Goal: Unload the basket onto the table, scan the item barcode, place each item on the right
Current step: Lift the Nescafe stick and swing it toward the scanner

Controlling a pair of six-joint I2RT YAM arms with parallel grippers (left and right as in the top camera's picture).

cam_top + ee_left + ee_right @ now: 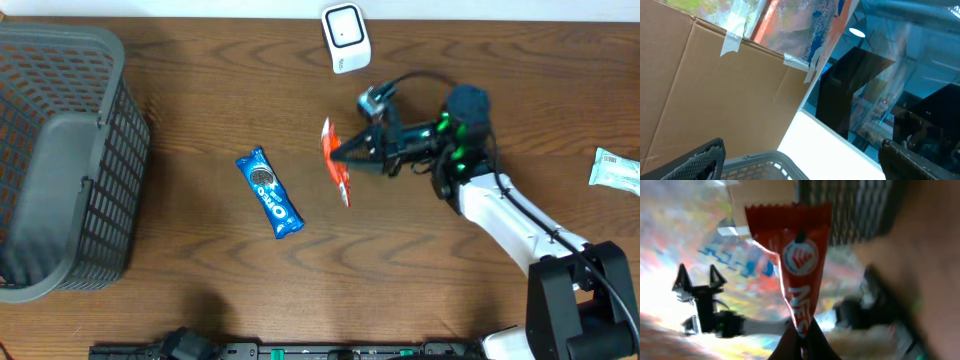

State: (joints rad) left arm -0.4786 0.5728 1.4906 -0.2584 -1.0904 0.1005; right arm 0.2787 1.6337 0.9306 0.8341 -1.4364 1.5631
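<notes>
Right wrist view first: the right gripper (801, 339) is clamped tight on the middle of the red packet (802, 255). The packet stands up from the fingers, crimped edge on top, logo side to the lens. Overhead, it is held edge-on above the table (200, 280), below the white scanner (345, 38) and apart from it. By my reading this is the presenting step: item in hand, not yet at the reader. The next move calls for carrying it toward the scanner and turning the wrist so the barcode, which I can't spot here, faces the window. Further out, an Oreo pack (269, 193) lies flat mid-table, and the basket (110, 170) sits far left. The left gripper (802, 150) is spread wide, holding nothing.
</notes>
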